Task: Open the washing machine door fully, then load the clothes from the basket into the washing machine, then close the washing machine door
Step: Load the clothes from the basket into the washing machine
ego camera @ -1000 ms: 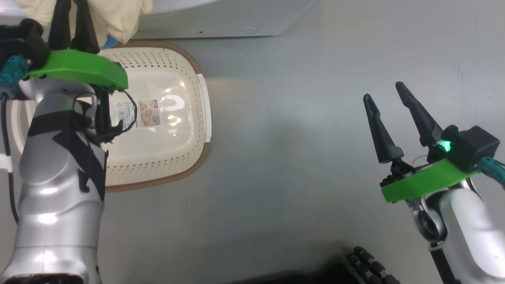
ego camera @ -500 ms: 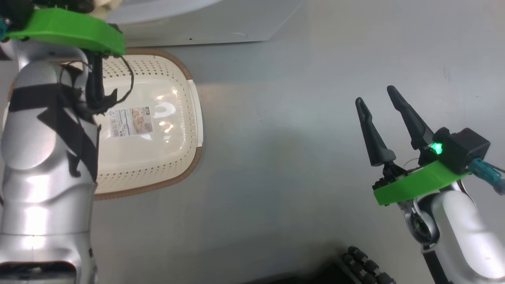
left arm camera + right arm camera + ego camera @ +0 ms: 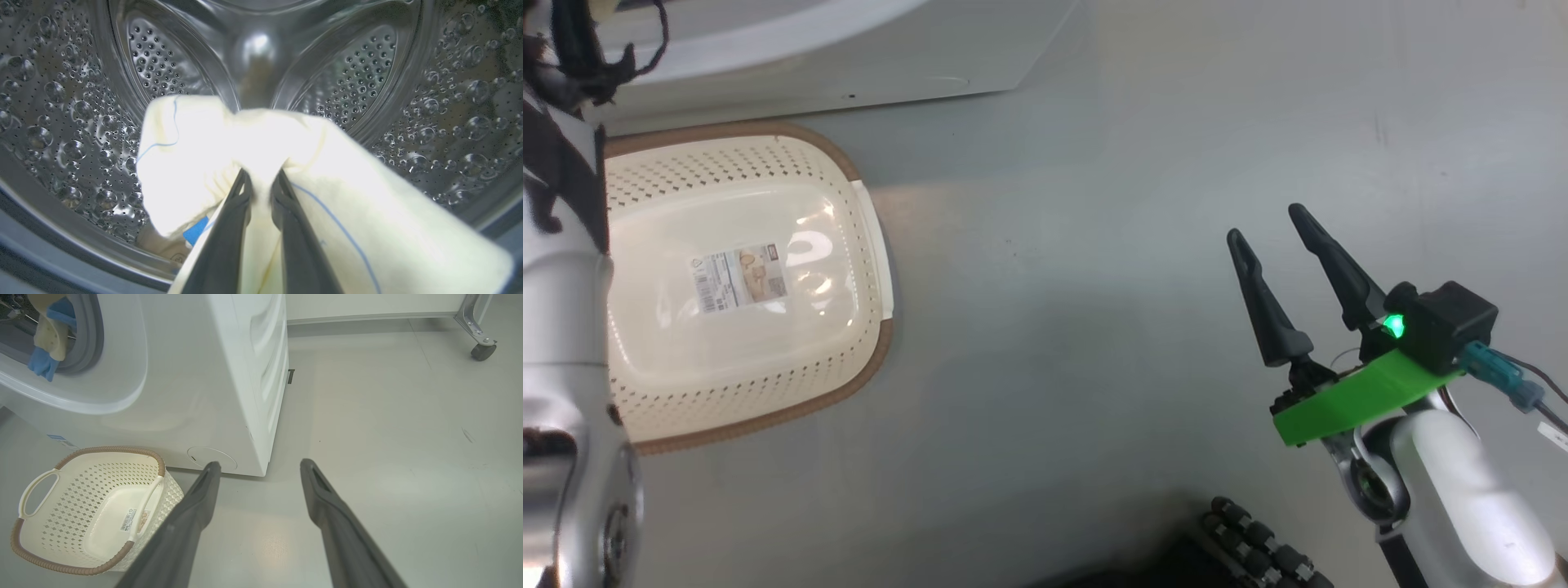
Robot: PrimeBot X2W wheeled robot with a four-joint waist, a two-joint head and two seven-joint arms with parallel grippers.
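Smooth grey floor [image 3: 1054, 286], white front-loading washer [image 3: 184, 375] — left gripper [image 3: 261, 174] pinches pale yellow, blue-lined cloth [image 3: 196, 163] inside perforated steel drum [image 3: 429, 102]; right gripper [image 3: 1264, 223] spread wide.

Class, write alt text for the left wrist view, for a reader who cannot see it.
The left gripper, jaws shut, holds pale yellow clothes with thin blue lines. Behind them curves the perforated steel drum of the washing machine.
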